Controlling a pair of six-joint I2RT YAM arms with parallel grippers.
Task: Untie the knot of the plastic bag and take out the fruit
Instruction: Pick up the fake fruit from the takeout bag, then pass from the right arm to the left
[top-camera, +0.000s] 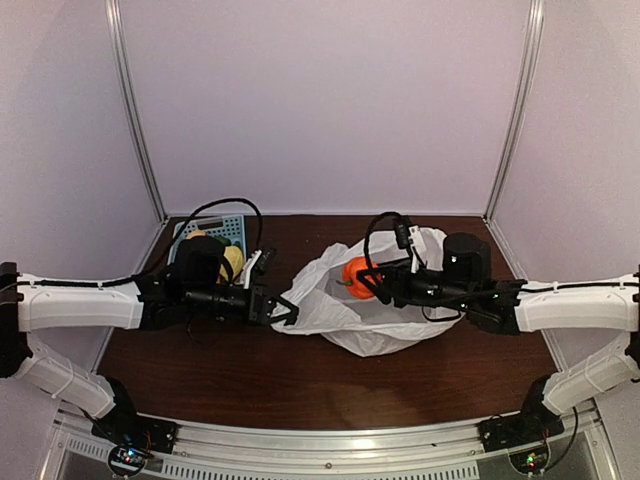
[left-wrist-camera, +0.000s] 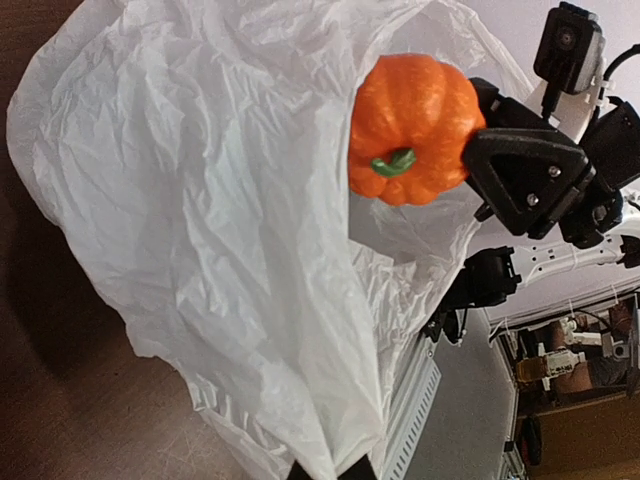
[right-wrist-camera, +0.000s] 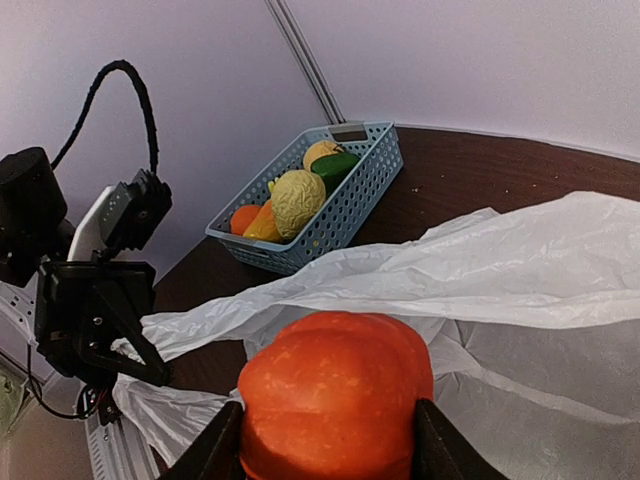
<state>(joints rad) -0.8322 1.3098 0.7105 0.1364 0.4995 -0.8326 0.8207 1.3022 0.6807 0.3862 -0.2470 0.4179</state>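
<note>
Orange fruit (right-wrist-camera: 335, 395) clamped in right gripper (right-wrist-camera: 328, 455), over open plastic bag (top-camera: 330, 312) — left gripper (top-camera: 287, 312) pinching bag's edge

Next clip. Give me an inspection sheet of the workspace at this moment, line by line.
Surface: dark brown wooden table.
Job's things: white plastic bag mid-table, mouth open; ribbed orange fruit held at its mouth.
Clutter: blue basket back left, holding yellow, orange and green fruit.
Grippers: left gripper shut on the bag's edge; right gripper shut on the ribbed orange fruit.
Cables: black cable loops above both wrists.
Surroundings: pale wall panels, metal corner posts.
</note>
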